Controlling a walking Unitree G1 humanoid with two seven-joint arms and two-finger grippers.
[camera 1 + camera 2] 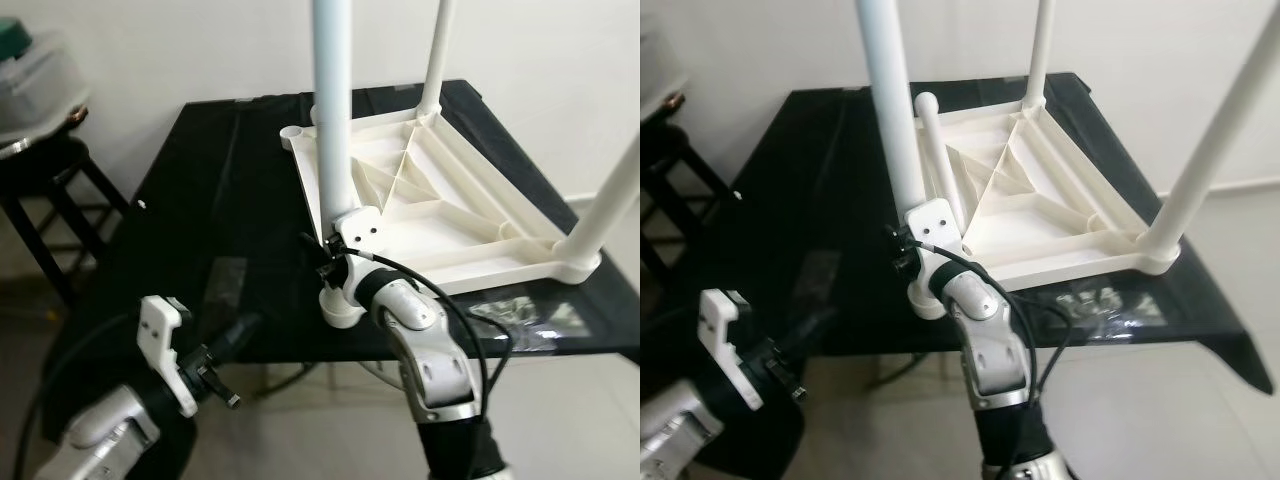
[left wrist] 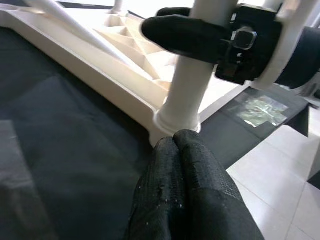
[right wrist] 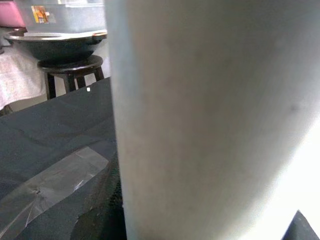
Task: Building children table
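Note:
The white plastic children's table point(image 1: 480, 225) lies upside down on a black table point(image 1: 200, 200). Three white legs stand up from its corners: near left point(image 1: 331, 110), far point(image 1: 436, 55) and right point(image 1: 605, 205). A loose white leg point(image 1: 938, 160) lies across the underside by the far-left corner socket point(image 1: 291, 135). My right gripper point(image 1: 335, 252) is shut on the near-left leg just above its socket, one black finger point(image 2: 185, 35) wrapping it. My left gripper point(image 2: 182, 145) is shut and holds nothing, low at the black table's front edge and pointing at that leg's base point(image 2: 177, 117).
A dark stool point(image 1: 50, 175) with a metal pan point(image 3: 55, 42) and a plastic box on top stands to the left. Grey tape patches point(image 1: 530, 320) mark the black table's front right. The white wall is close behind, and pale tiled floor point(image 2: 280, 175) lies below the front edge.

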